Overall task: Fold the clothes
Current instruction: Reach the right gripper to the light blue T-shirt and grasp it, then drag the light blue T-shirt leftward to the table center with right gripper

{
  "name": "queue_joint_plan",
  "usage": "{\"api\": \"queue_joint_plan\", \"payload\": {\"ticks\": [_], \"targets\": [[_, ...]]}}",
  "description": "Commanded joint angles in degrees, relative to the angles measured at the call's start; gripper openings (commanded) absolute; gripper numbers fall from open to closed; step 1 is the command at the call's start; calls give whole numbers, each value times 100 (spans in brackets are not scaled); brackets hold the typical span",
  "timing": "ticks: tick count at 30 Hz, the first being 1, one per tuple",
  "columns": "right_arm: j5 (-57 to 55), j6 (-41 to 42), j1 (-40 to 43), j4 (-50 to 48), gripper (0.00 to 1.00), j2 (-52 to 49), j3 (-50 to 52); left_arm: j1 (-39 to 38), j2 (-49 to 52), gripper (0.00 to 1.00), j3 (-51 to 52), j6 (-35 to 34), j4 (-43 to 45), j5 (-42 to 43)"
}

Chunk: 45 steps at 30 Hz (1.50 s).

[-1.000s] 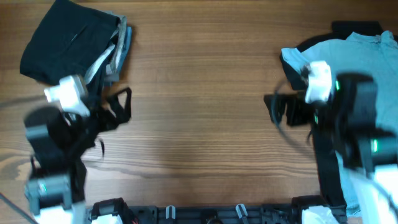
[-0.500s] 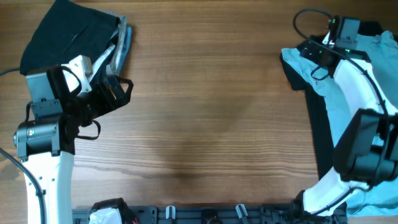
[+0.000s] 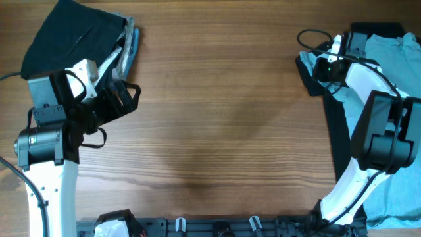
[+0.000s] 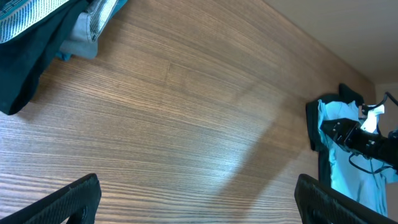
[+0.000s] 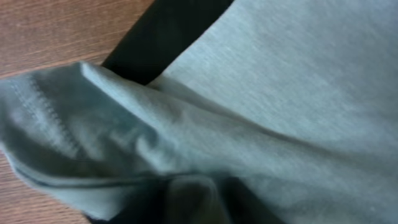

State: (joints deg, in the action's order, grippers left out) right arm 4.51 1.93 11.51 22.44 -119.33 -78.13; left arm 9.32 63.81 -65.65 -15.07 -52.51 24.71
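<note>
Black fingers (image 4: 73, 200) of the left gripper (image 3: 131, 104) stand spread wide. They show at the two lower corners of the left wrist view, with only bare wood grain between them. This gripper hangs over the left side of the table (image 3: 217, 118) and touches no cloth.

Just past it, at the table's far left corner, lies the dark folded pile (image 3: 66, 39). A pale striped garment (image 4: 93, 18) sticks out along the side of the pile that faces the table's middle. The middle of the table is open wood.

The right gripper (image 3: 314, 68) sits at the table's far right, at the inner edge of the light blue shirt (image 3: 395, 59). Its arm reaches across the cloth from the near right. Its jaws are closing on the fabric, and the right wrist view is filled with bunched shirt fabric and a stitched hem (image 5: 43, 106).

The black garment (image 3: 339, 141) lies under the shirt. It shows as a dark strip along the shirt's inner side and again at the table's far right edge. In the right wrist view it appears between the shirt and the wood. A thin black cable (image 3: 304, 38) loops above the right gripper.
</note>
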Motion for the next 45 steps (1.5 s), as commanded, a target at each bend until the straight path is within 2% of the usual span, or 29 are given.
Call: {"api": "queue_joint_plan", "payload": {"ticks": [1, 2, 3, 4, 5, 6, 7, 11, 15, 17, 20, 21, 23, 25, 27, 28, 29, 30, 31, 35, 37, 39, 41, 42, 45], "targets": [[133, -24, 17, 35, 18, -15, 13, -22, -26, 100, -85, 118, 13, -76], [131, -24, 52, 31, 18, 22, 13, -22, -26, 100, -85, 118, 13, -76], [133, -22, 144, 9, 23, 131, 11, -22, -26, 100, -85, 118, 13, -76], [157, -26, 221, -11, 33, 221, 11, -22, -26, 100, -85, 118, 13, -76], [205, -26, 289, -13, 32, 299, 11, -22, -26, 100, -85, 118, 13, -76], [348, -24, 356, 24, 7, 374, 11, -22, -26, 100, -85, 118, 13, -79], [490, -22, 407, 68, 4, 407, 11, -22, -26, 100, -85, 118, 15, -87], [931, 33, 627, -7, 4, 621, -2, -22, -26, 100, -85, 118, 13, -122], [1185, 164, 826, -107, 4, 1512, -396, -22, -33, 100, -85, 116, -55, -116], [1259, 162, 813, 389, 4, 2159, -957, -22, -90, 100, -85, 114, -133, -92], [2090, 146, 466, 1123, 4, 3045, -1593, -22, -291, 100, -168, 114, -133, -94], [2422, 144, 50, 1329, 4, 3410, -1641, -22, -483, 100, -332, 46, -140, -94], [2603, 111, -1458, 1843, 4, 3823, -1641, -17, -918, 100, -743, 52, -136, -273], [2754, 118, -2610, 2144, 4, 3814, -1635, -17, -1178, 100, -986, 55, -138, -649], [2756, 109, -4564, 2371, 4, 3545, -1598, -17, -1552, 100, -1215, 57, -136, -1322], [2715, 103, -5233, 2387, 7, 3399, -1598, -17, -1674, 100, -1255, 59, -136, -1534], [2601, 107, -5943, 2385, 16, 3189, -1598, -17, -1757, 100, -1279, 116, -136, -1646], [1587, 363, -6951, 2492, 50, 2828, -1598, -17, -1974, 100, -1309, 142, -140, -2072], [1224, 511, -7079, 2577, 54, 2780, -1598, -17, -2022, 100, -1309, 142, -138, -2188], [496, 562, -6843, 2815, 63, 3145, -1602, -17, -2013, 100, -1311, 232, -140, -2223], [87, 625, -6485, 2815, 66, 3510, -1602, -17, -1805, 100, -1311, 293, -140, -1735], [-380, 1060, -6002, 2817, 71, 3919, -1602, -28, -1429, 100, -1311, 385, -212, -1056], [-645, 1567, -5125, 2815, 71, 4470, -1600, -319, -546, 100, -1309, 920, -466, -348], [-647, 1792, -4638, 2848, 71, 4660, -1600, -820, 306, 100, -1311, 1047, -518, -352], [-645, 2103, -3963, 3101, 72, 4813, -1600, -1408, 1399, 100, -1311, 1056, -293, -348]]}}
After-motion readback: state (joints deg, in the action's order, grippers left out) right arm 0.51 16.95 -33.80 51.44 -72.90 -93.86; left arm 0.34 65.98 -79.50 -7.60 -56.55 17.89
